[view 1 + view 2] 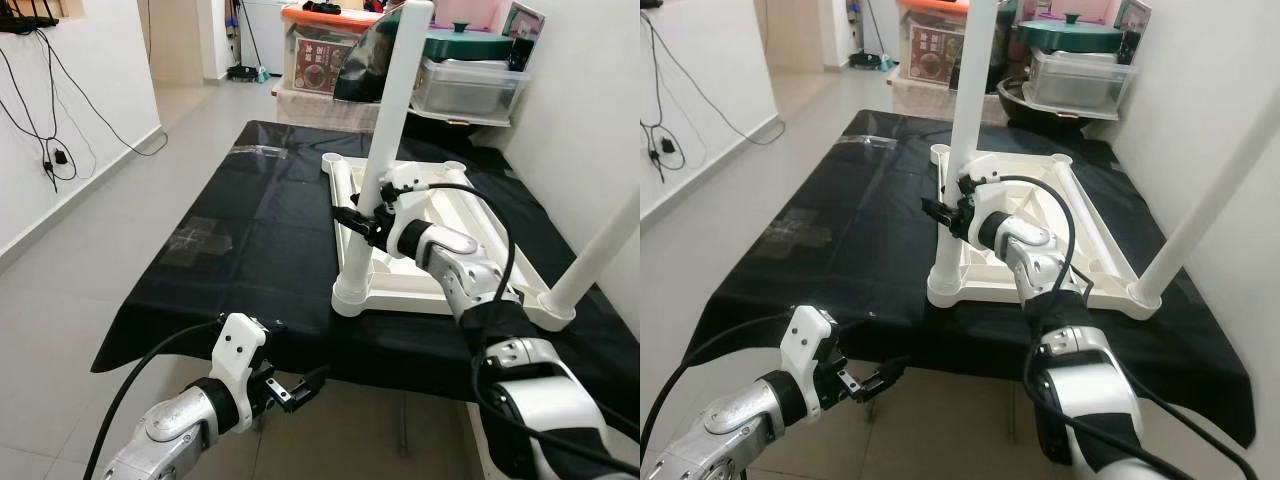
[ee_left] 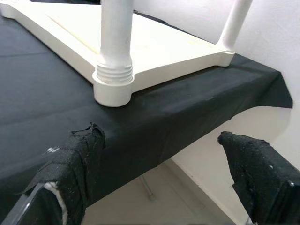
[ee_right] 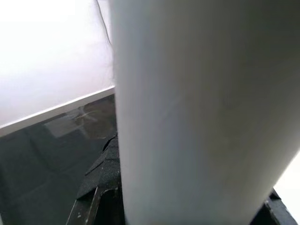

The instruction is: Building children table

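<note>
Right hand (image 1: 362, 222) clamps smooth round white leg (image 1: 385, 150); left hand (image 1: 300, 390) spread apart

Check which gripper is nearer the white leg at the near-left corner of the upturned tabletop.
Right. The right gripper is closed around the white leg partway up. The left gripper hangs open at the near edge of the black-covered table, apart from it.

Smooth white plastic with a soft sheen on the upturned children's table (image 1: 430, 262) and its upright leg (image 1: 383, 160), which shows moulded threads at the foot, all on a desk under thin matt black cloth (image 1: 260, 220). The left hand (image 1: 298, 390) has fingers (image 2: 77, 161) wrapped in rough, frayed black tape. Floor tiles (image 1: 90, 260) look lightly glossy.
</note>
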Controlling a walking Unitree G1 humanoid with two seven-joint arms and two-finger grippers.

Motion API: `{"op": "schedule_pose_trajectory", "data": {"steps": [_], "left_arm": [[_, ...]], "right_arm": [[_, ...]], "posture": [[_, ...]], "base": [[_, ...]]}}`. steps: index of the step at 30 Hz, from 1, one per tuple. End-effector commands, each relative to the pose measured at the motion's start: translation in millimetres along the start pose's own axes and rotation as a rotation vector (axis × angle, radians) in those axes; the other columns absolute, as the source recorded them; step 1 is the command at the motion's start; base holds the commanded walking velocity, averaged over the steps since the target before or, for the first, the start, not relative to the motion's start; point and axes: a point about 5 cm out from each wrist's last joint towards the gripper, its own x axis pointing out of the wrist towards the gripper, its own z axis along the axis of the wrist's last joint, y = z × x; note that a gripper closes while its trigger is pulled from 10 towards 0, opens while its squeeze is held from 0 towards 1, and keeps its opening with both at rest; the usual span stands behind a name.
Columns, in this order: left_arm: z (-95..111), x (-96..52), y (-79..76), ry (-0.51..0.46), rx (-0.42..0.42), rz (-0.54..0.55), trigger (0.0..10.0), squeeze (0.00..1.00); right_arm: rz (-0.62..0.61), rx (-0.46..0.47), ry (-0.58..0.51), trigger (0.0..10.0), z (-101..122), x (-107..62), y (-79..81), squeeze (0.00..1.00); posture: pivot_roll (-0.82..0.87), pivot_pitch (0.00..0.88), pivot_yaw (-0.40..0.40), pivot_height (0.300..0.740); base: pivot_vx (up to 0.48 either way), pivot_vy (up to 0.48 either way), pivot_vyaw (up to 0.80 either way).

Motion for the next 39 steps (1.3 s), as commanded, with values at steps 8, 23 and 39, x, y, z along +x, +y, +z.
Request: {"op": "schedule_pose_trajectory", "data": {"steps": [8, 23, 39], "left_arm": [[-4, -1.0, -2.3, 0.008, -0.014, -0.009, 10.0, 0.0], [-4, 1.8, -0.4, 0.011, -0.001, -0.02, 10.0, 0.0], [-4, 3.1, -2.5, 0.0, -0.009, -0.02, 10.0, 0.0]], "right_arm": [[-0.78, 0.315, 0.189, 0.4, -62, -33.4, 15.0, 0.0], [-0.162, 0.327, -0.035, 10.0, -5, -2.7, 48.4, 0.0], [-0.094, 0.18, -0.018, 0.0, -23, -0.5, 11.6, 0.0]], "posture": [[0.12, 0.0, -0.114, 0.74], [0.11, 0.0, -0.118, 0.74], [0.13, 0.0, -0.132, 0.74]], "base": [[0.0, 0.0, 0.0], [0.0, 0.0, 0.0], [0.0, 0.0, 0.0]]}}
